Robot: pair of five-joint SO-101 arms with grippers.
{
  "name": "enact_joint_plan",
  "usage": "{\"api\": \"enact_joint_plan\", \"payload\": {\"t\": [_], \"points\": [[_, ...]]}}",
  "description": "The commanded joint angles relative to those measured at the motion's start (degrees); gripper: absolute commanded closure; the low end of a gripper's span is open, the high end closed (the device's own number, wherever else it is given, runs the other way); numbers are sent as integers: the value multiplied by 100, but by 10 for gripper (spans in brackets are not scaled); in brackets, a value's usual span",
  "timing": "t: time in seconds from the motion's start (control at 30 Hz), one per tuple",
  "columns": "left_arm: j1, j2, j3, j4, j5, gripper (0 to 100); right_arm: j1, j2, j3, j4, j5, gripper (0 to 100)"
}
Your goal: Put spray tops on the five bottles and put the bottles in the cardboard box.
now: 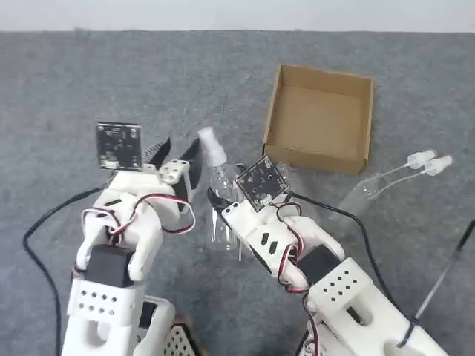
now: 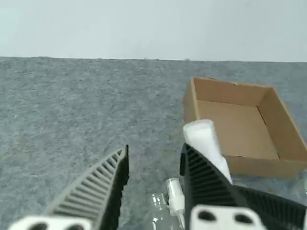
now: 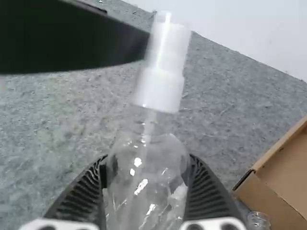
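Right now the right pincer [image 3: 146,168] is pinching a clear bottle [image 3: 144,143] around its body, one ribbed finger pressing on each side. In the high view this bottle [image 1: 220,194] is held almost upright above the grey bench [image 1: 67,89], just off the near left corner of the cardboard box [image 1: 319,159] and not inside it. A white spray top [image 3: 163,62] is sitting on the bottle's neck and leaning slightly away from the box.

The left pincer [image 1: 176,157] is hanging with its fingers partly open, on the side of the held bottle that is facing away from the box. Its nearer finger [image 2: 206,184] is lying right beside the spray top [image 2: 205,141], which is sitting on the box side of that finger, not between the two; whether they are touching cannot be told.

Beyond the opposite side of the box, two more spray tops [image 1: 430,161] are lying side by side on the bench, apparently on clear bottles lying flat.
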Motion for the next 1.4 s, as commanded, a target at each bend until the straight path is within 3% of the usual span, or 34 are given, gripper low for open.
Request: {"api": "enact_joint_plan", "payload": {"t": [0.0, 0.5, 0.7, 1.0, 1.2, 1.37], "points": [[114, -132, -92, -193, -105, 837, -31, -224, -229, 22, -35, 993], [-53, -141, -813, 220, -466, 837, 303, -207, -440, 13, -35, 993], [-26, -475, -778, 791, -580, 837, 1086, 242, -2040, 136, -53, 993], [97, -1820, 532, 325, -774, 836, 1051, 2352, -4615, 1253, -79, 993], [774, -2013, 901, 281, -791, 774, 743, 2686, -5037, 1727, -79, 993], [800, -2040, 910, 281, -756, 731, 699, 2686, -5108, 2044, -88, 993]]}}
